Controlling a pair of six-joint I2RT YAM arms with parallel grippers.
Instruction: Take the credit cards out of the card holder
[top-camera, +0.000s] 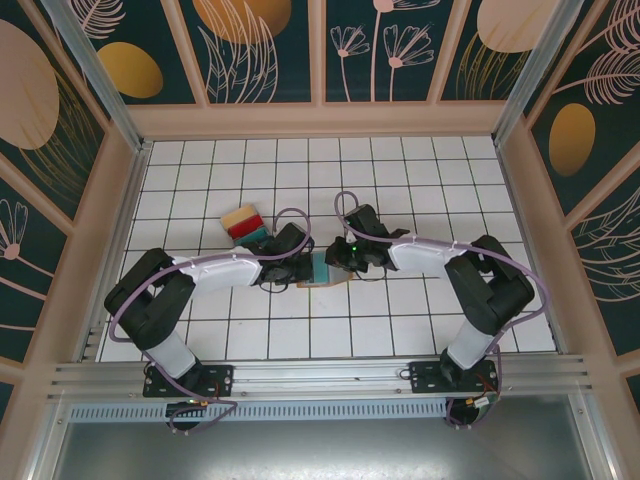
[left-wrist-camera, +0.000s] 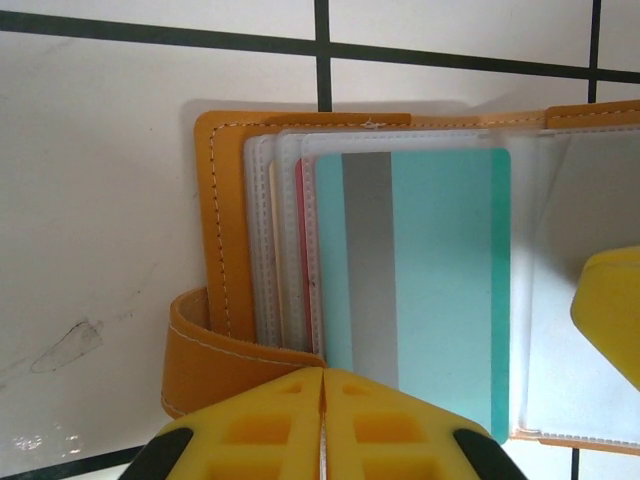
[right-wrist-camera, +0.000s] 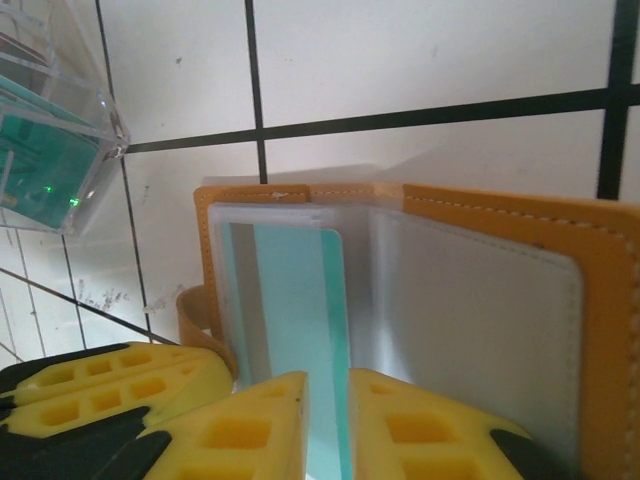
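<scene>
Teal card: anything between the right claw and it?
Only the clear sleeve around it. The teal card, in the open wallet, sits between the fingers of the right claw; nothing else visible intervenes.

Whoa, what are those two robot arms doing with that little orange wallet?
They are working on getting cards out. The left tool is shut on the edge of the open card holder, seemingly pinning it. The right tool sits, slightly open, over a teal card still in its clear pocket. Other cards lie stacked nearby.
</scene>
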